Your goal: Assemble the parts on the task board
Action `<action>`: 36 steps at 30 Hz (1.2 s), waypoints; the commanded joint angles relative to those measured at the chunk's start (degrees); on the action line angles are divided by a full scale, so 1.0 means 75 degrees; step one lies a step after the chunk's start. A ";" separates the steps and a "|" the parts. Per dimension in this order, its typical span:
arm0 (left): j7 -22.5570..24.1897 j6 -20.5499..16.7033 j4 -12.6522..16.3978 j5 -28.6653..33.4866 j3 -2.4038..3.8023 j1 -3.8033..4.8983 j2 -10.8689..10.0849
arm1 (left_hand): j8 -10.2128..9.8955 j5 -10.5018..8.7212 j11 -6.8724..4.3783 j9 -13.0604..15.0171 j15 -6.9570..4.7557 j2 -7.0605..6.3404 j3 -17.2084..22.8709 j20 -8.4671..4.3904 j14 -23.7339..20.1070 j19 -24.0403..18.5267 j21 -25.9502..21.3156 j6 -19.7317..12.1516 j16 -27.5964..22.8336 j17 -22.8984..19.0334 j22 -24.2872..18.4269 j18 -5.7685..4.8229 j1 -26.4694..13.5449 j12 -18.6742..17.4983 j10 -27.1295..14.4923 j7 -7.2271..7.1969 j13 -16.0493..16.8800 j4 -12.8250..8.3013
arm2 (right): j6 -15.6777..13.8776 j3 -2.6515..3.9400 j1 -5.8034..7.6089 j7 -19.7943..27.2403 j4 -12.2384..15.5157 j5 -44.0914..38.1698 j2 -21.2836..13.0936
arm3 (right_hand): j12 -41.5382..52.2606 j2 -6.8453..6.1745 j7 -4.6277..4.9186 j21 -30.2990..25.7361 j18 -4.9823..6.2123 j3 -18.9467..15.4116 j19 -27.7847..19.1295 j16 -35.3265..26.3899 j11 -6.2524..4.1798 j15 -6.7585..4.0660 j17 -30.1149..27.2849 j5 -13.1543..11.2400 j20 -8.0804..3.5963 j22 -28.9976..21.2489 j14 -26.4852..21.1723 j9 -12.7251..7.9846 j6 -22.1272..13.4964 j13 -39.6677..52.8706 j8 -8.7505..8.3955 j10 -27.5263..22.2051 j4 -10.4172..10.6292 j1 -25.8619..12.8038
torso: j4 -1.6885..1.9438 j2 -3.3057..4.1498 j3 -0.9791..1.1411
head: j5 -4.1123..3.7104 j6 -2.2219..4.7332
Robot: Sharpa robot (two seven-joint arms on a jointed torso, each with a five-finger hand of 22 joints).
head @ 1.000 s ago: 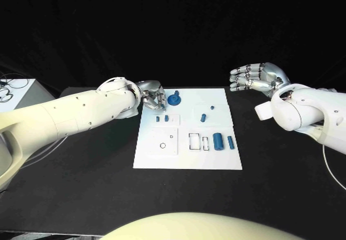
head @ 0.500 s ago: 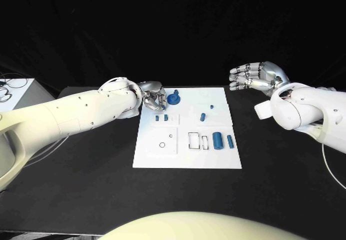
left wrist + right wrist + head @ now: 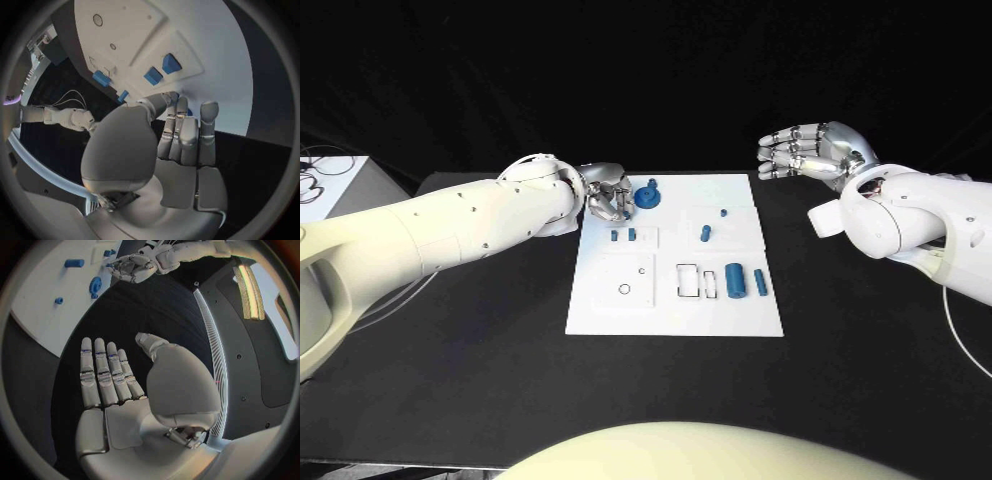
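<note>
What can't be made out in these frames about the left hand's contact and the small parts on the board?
- Whether the left hand grips or only touches the small blue part at its fingertips: head view, fingers cover the contact; left wrist view, palm and fingers block it.
- Shape of the smallest blue part: too small in the head view.
- Depth of the task board cutouts: not readable from above.
- The right hand plainly holds nothing.

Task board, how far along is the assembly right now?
Early, it seems. On the task board, nothing is plainly finished: small blue parts lie apart, among them two cylinders beside an empty rectangular slot, and the round hole is empty. In hand: the left hand has a small blue part at its fingertips, beside the blue gear at the board's far corner. The right hand hangs open off the board.
</note>
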 commanded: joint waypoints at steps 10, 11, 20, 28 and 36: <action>-0.0091 0.0172 -0.0081 -0.0119 -0.0024 -0.0008 0.0088 | 0.0015 0.0014 0.0008 0.0009 0.0019 0.0022 -0.0019 0.0016 0.0034 0.0028 -0.0002 0.0041 0.0010 0.0004 0.0009 -0.0093 -0.0069 -0.0034 0.0060 -0.0011 0.0005 -0.0025 | 0.0051 0.0005 0.0001 0.0081 0.0001 -0.0009 0.0007 | 0.0033 0.0062 0.0454 0.0023 0.0055 -0.0030 0.0024 -0.0030 0.0015 0.0010 -0.0009 0.0048 0.0014 -0.0008 0.0040 -0.0011 0.0052 -0.0010 -0.0047 0.0008 0.0007 0.0001 | -0.0005 0.0001 0.0001 | 0.0005 0.0009; -0.0097 0.0167 -0.0089 -0.0121 -0.0028 -0.0009 0.0101 | 0.0015 0.0014 0.0008 0.0009 0.0019 0.0022 -0.0019 0.0016 0.0034 0.0028 -0.0002 0.0041 0.0010 0.0004 0.0009 -0.0093 -0.0069 -0.0034 0.0060 -0.0011 0.0005 -0.0025 | 0.0051 0.0005 0.0001 0.0081 0.0004 -0.0009 0.0005 | 0.0033 0.0062 0.0454 0.0023 0.0055 -0.0030 0.0024 -0.0030 0.0015 0.0010 -0.0009 0.0048 0.0014 -0.0008 0.0040 -0.0011 0.0052 -0.0010 -0.0047 0.0008 0.0007 0.0001 | -0.0007 0.0003 0.0002 | 0.0003 0.0008; -0.0121 0.0202 -0.0163 -0.0178 -0.0073 -0.0023 0.0186 | 0.0010 0.0013 0.0008 0.0012 0.0018 0.0032 -0.0017 0.0016 0.0039 0.0026 -0.0004 0.0045 0.0012 0.0016 0.0006 -0.0092 -0.0067 -0.0043 0.0066 -0.0010 0.0009 -0.0028 | 0.0051 0.0005 0.0001 0.0078 0.0014 -0.0009 -0.0011 | 0.0039 0.0058 0.0455 0.0023 0.0055 -0.0039 0.0029 -0.0041 0.0016 0.0010 -0.0043 0.0048 0.0014 -0.0031 0.0052 -0.0016 0.0056 -0.0012 -0.0052 0.0005 0.0005 0.0013 | -0.0009 0.0008 0.0002 | -0.0015 -0.0004; -0.0071 0.0285 -0.0166 -0.0179 -0.0090 -0.0030 0.0211 | 0.0007 0.0012 0.0007 0.0014 0.0018 0.0037 -0.0016 0.0016 0.0034 0.0015 -0.0012 0.0048 0.0008 0.0005 -0.0009 -0.0088 -0.0065 -0.0050 0.0071 -0.0011 0.0013 -0.0032 | 0.0050 0.0005 0.0001 0.0078 0.0027 -0.0009 -0.0021 | 0.0039 0.0058 0.0455 0.0023 0.0055 -0.0039 0.0029 -0.0041 0.0016 0.0010 -0.0043 0.0048 0.0014 -0.0031 0.0052 -0.0016 0.0056 -0.0012 -0.0052 0.0005 0.0005 0.0013 | 0.0000 -0.0004 0.0005 | -0.0035 -0.0031; -0.0079 0.0379 -0.0144 -0.0172 -0.0093 -0.0031 0.0177 | -0.0094 0.0006 0.0038 0.0008 0.0040 0.0015 -0.0037 0.0030 -0.0048 -0.0113 -0.0100 -0.0022 -0.0035 -0.0109 -0.0160 -0.0061 -0.0107 -0.0180 0.0019 0.0013 0.0023 -0.0057 | 0.0045 0.0005 0.0001 0.0077 0.0027 -0.0009 -0.0033 | 0.0039 0.0058 0.0455 0.0023 0.0055 -0.0039 0.0029 -0.0041 0.0016 0.0010 -0.0043 0.0048 0.0014 -0.0031 0.0052 -0.0016 0.0056 -0.0012 -0.0052 0.0005 0.0005 0.0013 | -0.0001 -0.0003 0.0006 | -0.0032 -0.0023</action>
